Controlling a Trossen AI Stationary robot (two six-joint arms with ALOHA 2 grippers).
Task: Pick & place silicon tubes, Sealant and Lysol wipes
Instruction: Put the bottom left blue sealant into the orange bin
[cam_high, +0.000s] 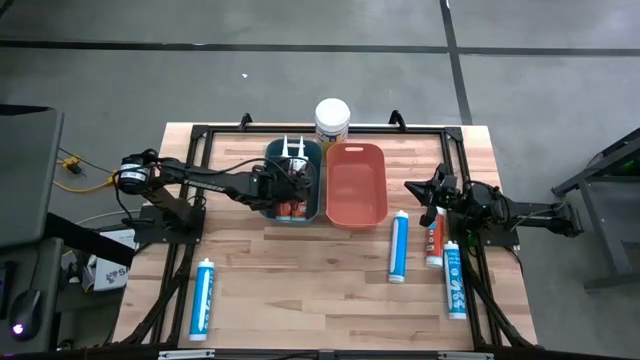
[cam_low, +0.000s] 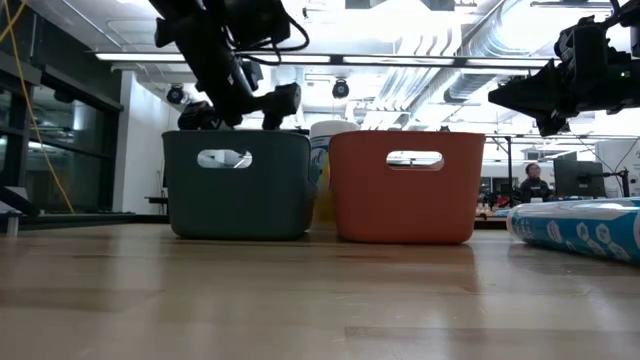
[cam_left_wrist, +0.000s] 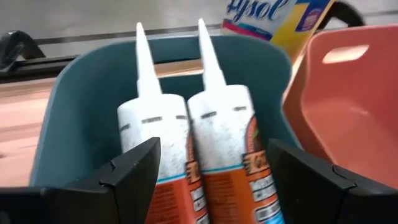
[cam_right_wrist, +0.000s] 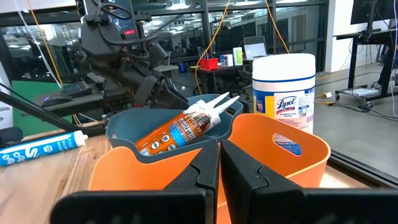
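I work in what looks like a robotics lab in an open industrial hall: my wooden table stands on a bare grey concrete floor crossed by dark lines. Beyond it I see exposed ceiling ducts and strip lights, glass partitions, hanging cables, and desks crowded with monitors and gear. A person sits far back among the workstations.

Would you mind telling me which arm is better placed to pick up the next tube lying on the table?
The right gripper: it hovers by the orange-labelled tube, while the left gripper is over the teal bin.
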